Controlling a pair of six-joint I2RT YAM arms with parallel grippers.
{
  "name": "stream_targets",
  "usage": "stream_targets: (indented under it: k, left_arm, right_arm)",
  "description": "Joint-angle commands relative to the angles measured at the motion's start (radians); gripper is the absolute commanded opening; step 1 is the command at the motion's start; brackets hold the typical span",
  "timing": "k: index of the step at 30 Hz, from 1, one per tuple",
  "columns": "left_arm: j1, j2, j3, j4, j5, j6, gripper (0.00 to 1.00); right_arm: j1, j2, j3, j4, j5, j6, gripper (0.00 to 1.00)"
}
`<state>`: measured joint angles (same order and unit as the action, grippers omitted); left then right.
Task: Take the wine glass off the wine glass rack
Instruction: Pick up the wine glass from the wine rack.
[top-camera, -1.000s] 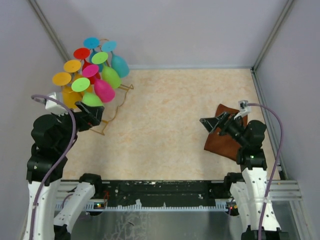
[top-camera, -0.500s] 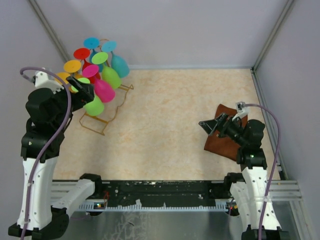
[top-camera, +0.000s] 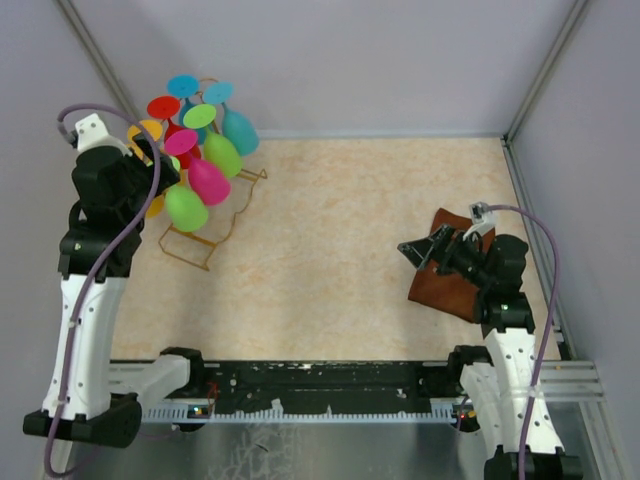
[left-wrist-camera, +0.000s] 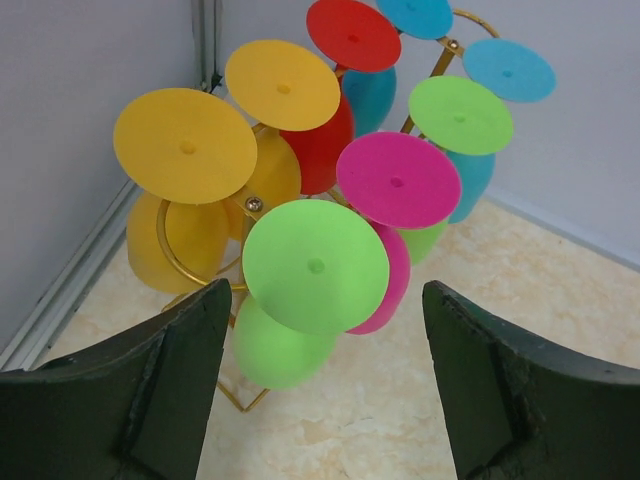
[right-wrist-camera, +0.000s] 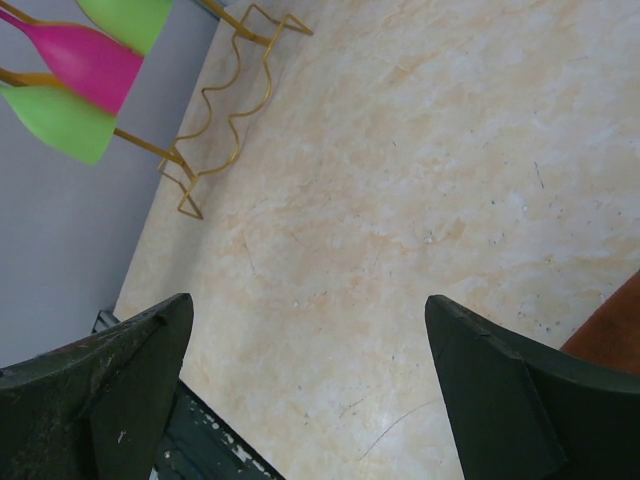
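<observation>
Eight glasses (top-camera: 208, 180) hang on the rack (left-wrist-camera: 252, 205), going by the round feet I count in the left wrist view: two yellow, two blue, two green, one red and one magenta. The rack stands in the far left corner of the counter (top-camera: 330, 230), near both the left wall and the back wall, with its wavy wire base resting on the surface. Nearest my left camera is a green glass (left-wrist-camera: 315, 265), with the magenta one just beside it on the right.

The left end effector (top-camera: 150, 160) hovers raised on the left side of the rack, pointed at the cluster. Its jaws stand wide apart and grip nothing. In the wrist view its fingers (left-wrist-camera: 185, 380) sit to either side of the green foot, and I see no contact with it.

The right end effector (top-camera: 415, 250) is well apart from all this, on the right side of the counter, hanging over the edge of a brown cloth (top-camera: 445, 290). Its jaws are spread fully and hold nothing; between its fingers (right-wrist-camera: 110, 400) I see only bare counter, with the rack's base far off in the corner.
</observation>
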<state>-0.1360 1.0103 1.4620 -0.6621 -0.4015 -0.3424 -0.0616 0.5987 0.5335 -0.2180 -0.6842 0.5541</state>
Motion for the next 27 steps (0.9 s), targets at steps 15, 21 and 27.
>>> stream_targets:
  k: [15, 21, 27]
  left_arm:
    - [0.297, 0.074, -0.012, 0.076, 0.389, 0.018, 0.78]
    - [0.359, 0.076, -0.041, 0.109, 0.497, -0.012, 0.66]
    - [0.392, 0.071, -0.079, 0.131, 0.552, -0.031, 0.58]
  right_arm:
    - [-0.001, 0.025, 0.058, 0.015, 0.001, -0.031, 0.99]
    - [0.0, 0.035, 0.05, 0.025, 0.006, -0.028, 0.99]
    - [-0.001, 0.049, 0.049, 0.035, 0.006, -0.025, 0.99]
